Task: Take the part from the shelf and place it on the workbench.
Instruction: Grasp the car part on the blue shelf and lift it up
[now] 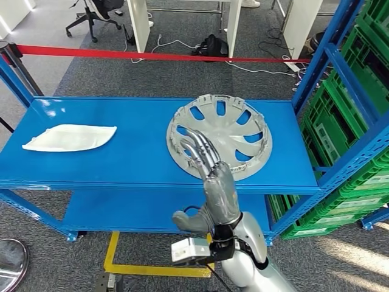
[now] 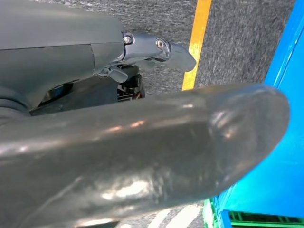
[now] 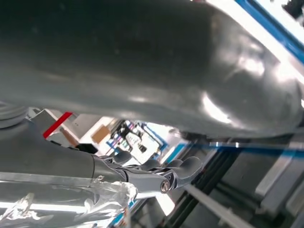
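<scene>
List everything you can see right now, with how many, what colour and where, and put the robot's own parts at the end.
Hubcap: one, silver-grey, right part of the shelf top.
White part: one, white, flat, left part of the shelf top.
Shelf: one, blue, across the middle.
Crates: several, green, stacked in the blue rack on the right.
Barrier tape: one, red, stretched behind the shelf.
Office chair: one, black, far left on the grey carpet.
Floor marking: one, yellow, under the shelf.
Right hand: one, grey, fingers apart, over the hubcap's near edge.
Left hand: one, grey, near the floor beside the shelf.
</scene>
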Controlling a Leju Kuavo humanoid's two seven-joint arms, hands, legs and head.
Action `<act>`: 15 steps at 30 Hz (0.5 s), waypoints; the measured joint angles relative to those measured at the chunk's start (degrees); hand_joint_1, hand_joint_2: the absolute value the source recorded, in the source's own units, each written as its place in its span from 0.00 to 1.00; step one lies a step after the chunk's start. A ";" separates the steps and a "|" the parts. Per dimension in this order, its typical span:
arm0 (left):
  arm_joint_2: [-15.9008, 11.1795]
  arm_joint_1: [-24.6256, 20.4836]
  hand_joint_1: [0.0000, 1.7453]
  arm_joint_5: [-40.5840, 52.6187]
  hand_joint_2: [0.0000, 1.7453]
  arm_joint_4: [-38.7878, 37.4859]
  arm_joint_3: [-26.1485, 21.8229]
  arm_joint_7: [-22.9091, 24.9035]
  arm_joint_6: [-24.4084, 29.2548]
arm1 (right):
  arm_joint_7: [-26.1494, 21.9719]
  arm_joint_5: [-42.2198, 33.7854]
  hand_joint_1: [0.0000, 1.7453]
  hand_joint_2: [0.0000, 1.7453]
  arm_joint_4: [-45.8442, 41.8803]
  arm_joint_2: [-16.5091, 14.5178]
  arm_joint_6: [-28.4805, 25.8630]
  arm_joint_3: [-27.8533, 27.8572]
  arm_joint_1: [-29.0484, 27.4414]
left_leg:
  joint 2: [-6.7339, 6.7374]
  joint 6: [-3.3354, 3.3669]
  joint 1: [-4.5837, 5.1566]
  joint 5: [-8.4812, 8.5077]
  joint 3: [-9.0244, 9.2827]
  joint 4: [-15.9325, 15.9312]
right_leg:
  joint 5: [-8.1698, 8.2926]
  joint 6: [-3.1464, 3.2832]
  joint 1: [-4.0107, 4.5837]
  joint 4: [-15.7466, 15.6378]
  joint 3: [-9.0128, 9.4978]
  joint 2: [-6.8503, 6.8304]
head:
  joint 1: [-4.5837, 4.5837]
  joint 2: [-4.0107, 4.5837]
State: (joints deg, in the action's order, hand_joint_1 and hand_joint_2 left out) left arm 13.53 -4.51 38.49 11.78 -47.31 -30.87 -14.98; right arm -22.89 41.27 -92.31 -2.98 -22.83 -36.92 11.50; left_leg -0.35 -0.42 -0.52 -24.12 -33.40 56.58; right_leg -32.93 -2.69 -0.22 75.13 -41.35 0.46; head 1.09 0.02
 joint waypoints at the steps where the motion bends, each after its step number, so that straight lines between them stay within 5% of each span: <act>1: 0.00 -0.08 0.00 0.22 0.00 0.00 0.15 0.17 -0.11 | 0.56 0.41 0.00 0.00 1.01 0.05 0.86 -0.39 1.32 | -0.02 -0.02 -0.02 -0.02 0.06 0.02 | 1.45 0.01 -0.03 -1.55 0.67 -0.01 | 0.00 0.00; 3: -0.02 -0.36 0.00 0.61 0.00 0.00 0.66 0.47 -0.37 | 1.74 1.11 0.00 0.00 3.07 0.09 2.57 -1.22 4.17 | -0.14 -0.30 0.01 -0.12 0.18 0.13 | 5.31 -0.01 -0.17 -9.14 4.33 -0.01 | 0.01 0.00; 5: -0.06 -0.71 0.00 0.90 0.00 0.00 1.08 0.69 -0.52 | 2.63 1.53 0.00 0.00 4.93 0.09 3.74 -1.95 6.51 | -0.33 -0.87 0.23 -0.14 0.01 0.36 | 7.07 0.38 -0.28 -14.61 6.94 0.15 | -0.02 0.00; 10: -0.08 -1.07 0.00 1.13 0.00 0.00 1.39 0.84 -0.60 | 3.61 1.99 0.00 0.00 7.70 0.09 4.73 -2.83 9.33 | -0.32 -2.30 0.18 -1.02 -0.97 1.60 | 7.47 2.23 -0.32 -15.59 6.98 0.38 | -0.35 0.00; 14: -0.10 -1.30 0.00 1.61 0.00 0.00 1.71 1.07 -0.95 | 6.33 3.96 0.00 1.00 11.60 0.09 6.68 -3.90 12.21 | -0.24 -2.95 0.10 -6.91 -7.67 15.00 | 7.60 2.87 -0.38 -15.72 6.82 0.27 | -0.73 0.00; 15: -0.10 -1.31 0.00 1.72 0.00 0.00 1.89 1.20 -1.06 | 7.08 4.53 0.00 1.00 13.04 0.08 6.98 -4.10 13.03 | -0.24 -2.95 0.10 -6.84 -8.58 16.53 | 7.60 2.90 -0.36 -15.71 6.81 0.26 | -0.75 0.00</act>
State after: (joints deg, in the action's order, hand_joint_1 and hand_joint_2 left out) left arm 13.43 -5.82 40.21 11.78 -45.43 -29.68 -16.05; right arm -15.81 45.80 -79.27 -2.90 -15.85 -41.02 24.53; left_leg -0.60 -3.36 -0.42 -30.96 -41.98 73.11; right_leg -25.34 0.20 -0.58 59.42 -34.54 0.72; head 0.34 0.02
